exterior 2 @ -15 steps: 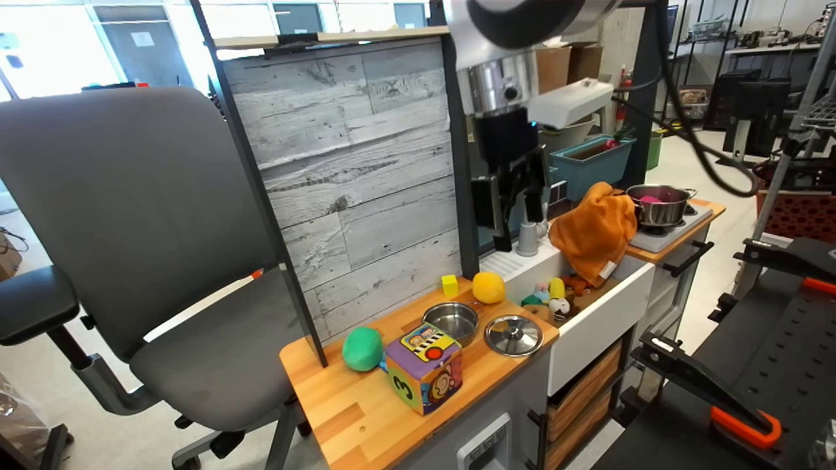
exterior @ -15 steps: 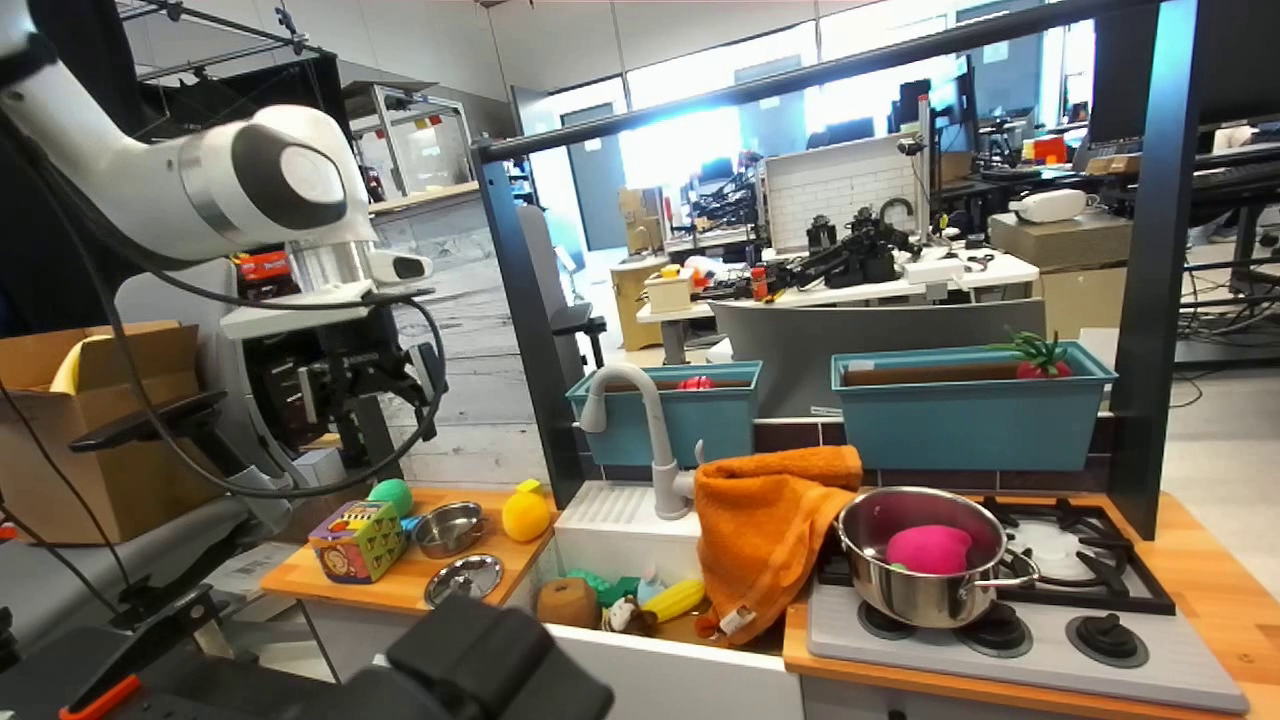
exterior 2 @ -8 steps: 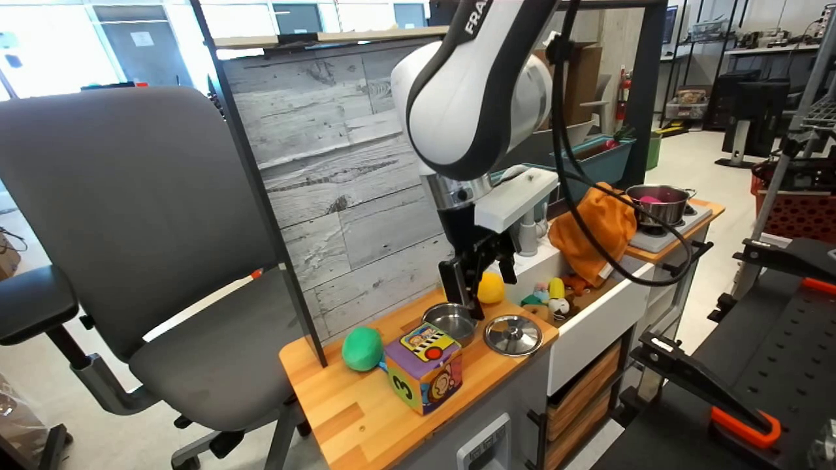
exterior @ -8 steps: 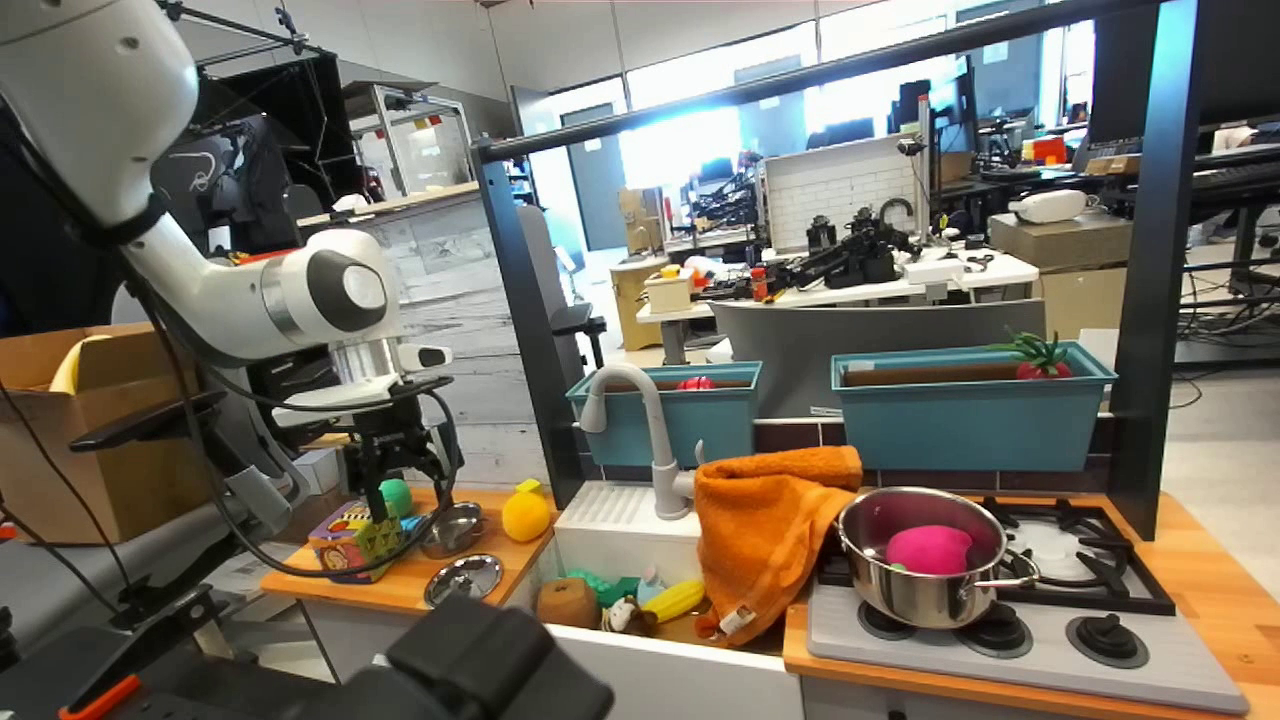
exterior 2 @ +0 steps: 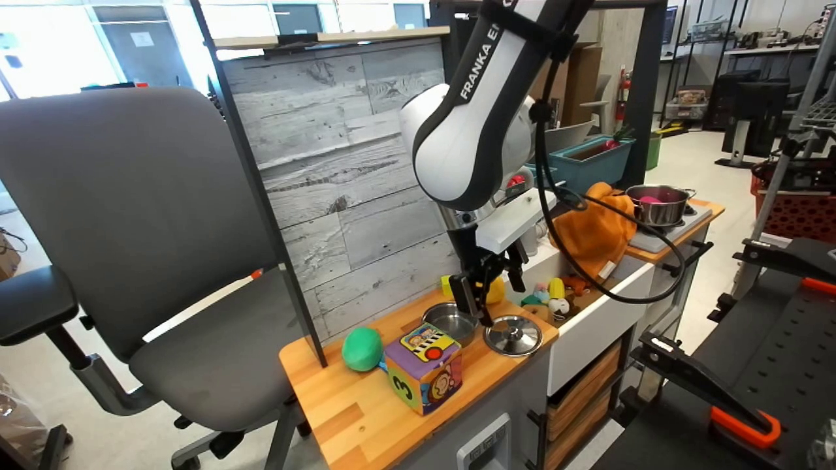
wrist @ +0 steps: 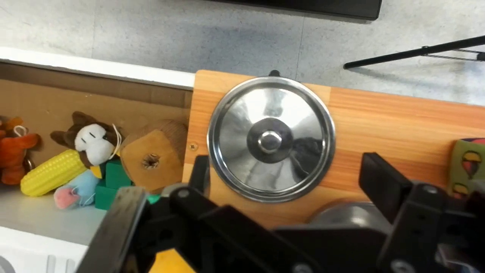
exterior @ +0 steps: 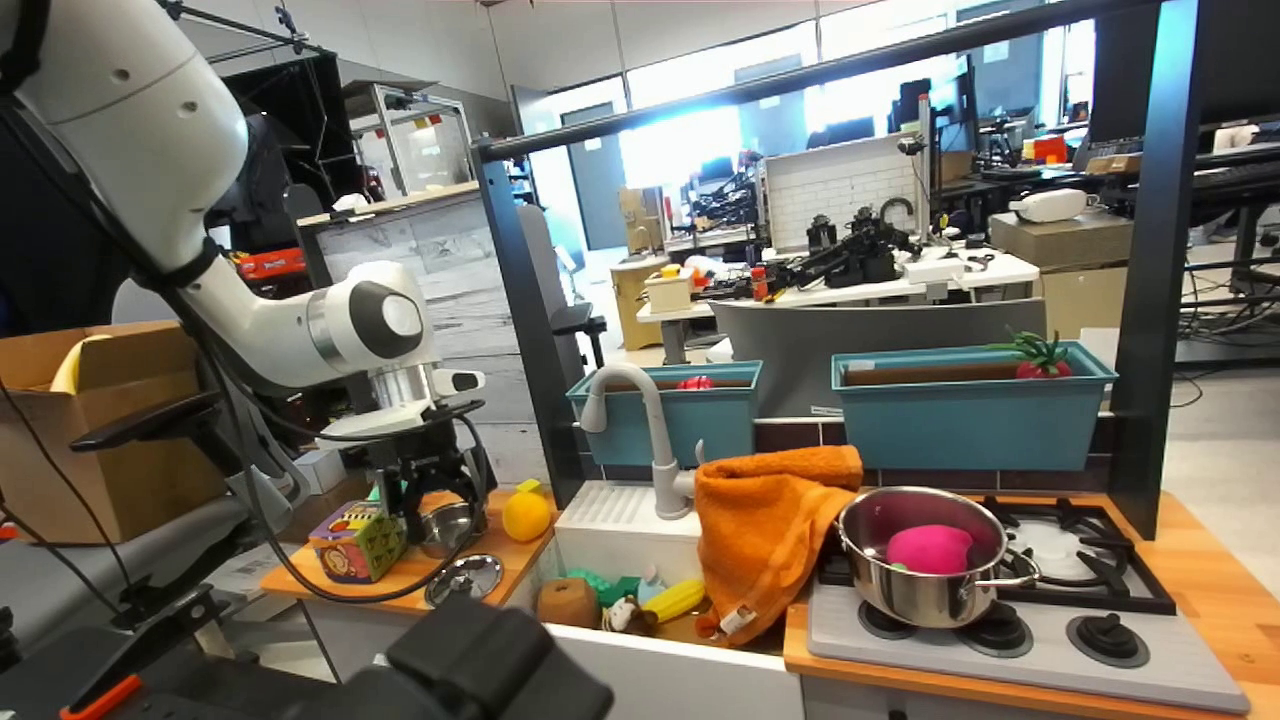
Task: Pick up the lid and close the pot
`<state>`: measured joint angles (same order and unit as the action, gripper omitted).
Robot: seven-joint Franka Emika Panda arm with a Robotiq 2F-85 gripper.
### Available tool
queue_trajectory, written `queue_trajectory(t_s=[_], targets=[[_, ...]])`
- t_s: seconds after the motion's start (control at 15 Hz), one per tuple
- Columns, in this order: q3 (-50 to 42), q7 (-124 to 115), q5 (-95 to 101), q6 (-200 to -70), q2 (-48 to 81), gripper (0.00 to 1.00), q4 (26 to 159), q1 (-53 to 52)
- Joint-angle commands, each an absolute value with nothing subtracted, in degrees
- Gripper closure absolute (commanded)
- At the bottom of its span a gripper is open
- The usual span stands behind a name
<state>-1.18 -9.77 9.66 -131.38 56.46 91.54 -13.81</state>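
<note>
The lid is a round shiny steel disc with a small knob. It lies knob up on the wooden counter, in the wrist view (wrist: 235, 125) and both exterior views (exterior: 480, 575) (exterior 2: 509, 339). The pot, shiny steel with side handles, stands uncovered on the stove in both exterior views (exterior: 925, 597) (exterior 2: 663, 213). A pink toy (exterior: 930, 549) is inside it. My gripper is open and empty above the counter, in the wrist view (wrist: 286, 172) and both exterior views (exterior: 446, 512) (exterior 2: 501, 304). In the wrist view the lid's knob sits ahead of the fingertips.
A smaller steel pan (exterior 2: 450, 320) stands beside the lid, partly under my gripper. A toy cube (exterior 2: 424, 375), green ball (exterior 2: 362, 348) and yellow fruit (exterior: 526, 516) share the counter. The sink, with several toys, a faucet (exterior: 655, 430) and an orange towel (exterior: 760, 530), lies between lid and pot.
My arm has come down a long way towards the counter and shifted towards the lid. The gripper has stayed open. The lid and pot have not moved.
</note>
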Motion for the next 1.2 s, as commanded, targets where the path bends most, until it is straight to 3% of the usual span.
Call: queue_trajectory(t_s=[0.0,0.6,0.67,0.73,1.13], targets=[[-1.66,-10.77,8.56,-125.46,61.40,0.00,84.23,-13.19],[-0.65,-11.34,7.65,-116.89,68.22,0.00,75.54,-12.89],[-0.58,-11.26,7.40,-116.15,68.73,0.25,74.55,-12.85],[-0.59,-11.32,7.25,-115.57,69.25,0.28,73.72,-12.85],[-0.57,-11.20,6.47,-113.24,70.65,0.73,70.64,-12.63]])
